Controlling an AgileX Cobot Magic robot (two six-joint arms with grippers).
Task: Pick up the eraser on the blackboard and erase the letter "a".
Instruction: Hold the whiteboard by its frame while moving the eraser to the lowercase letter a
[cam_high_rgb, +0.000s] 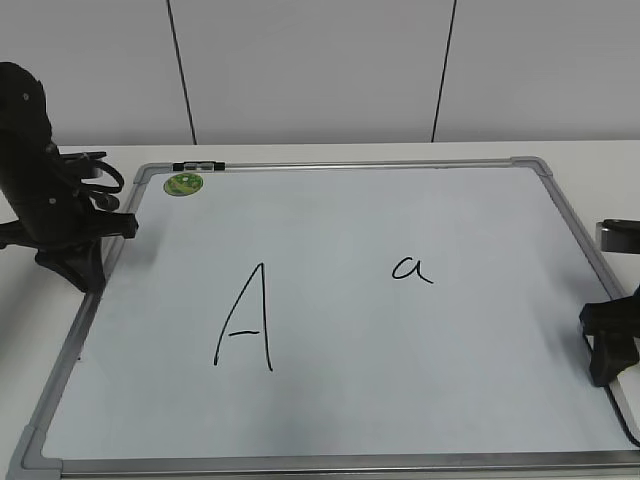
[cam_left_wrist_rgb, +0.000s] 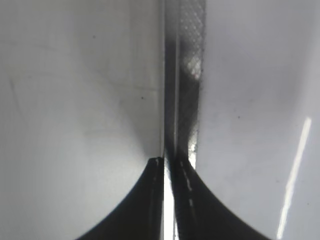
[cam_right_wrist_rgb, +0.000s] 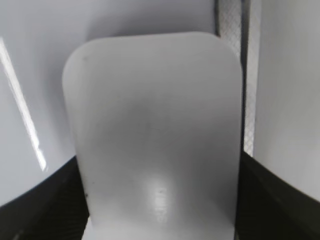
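White plastic eraser (cam_right_wrist_rgb: 155, 135) bracketed by right tool (cam_right_wrist_rgb: 160, 200), contact unclear, beside blackboard (cam_high_rgb: 330, 162) frame, right of letter "a" (cam_high_rgb: 412, 269). Left tool (cam_left_wrist_rgb: 167, 165) closed, empty, parked.

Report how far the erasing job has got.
Done: nothing on the board; the small letter "a" is intact on the blackboard. In hand: the right gripper has the eraser between its jaws at the board's right edge. Left: carry it over and wipe the "a".
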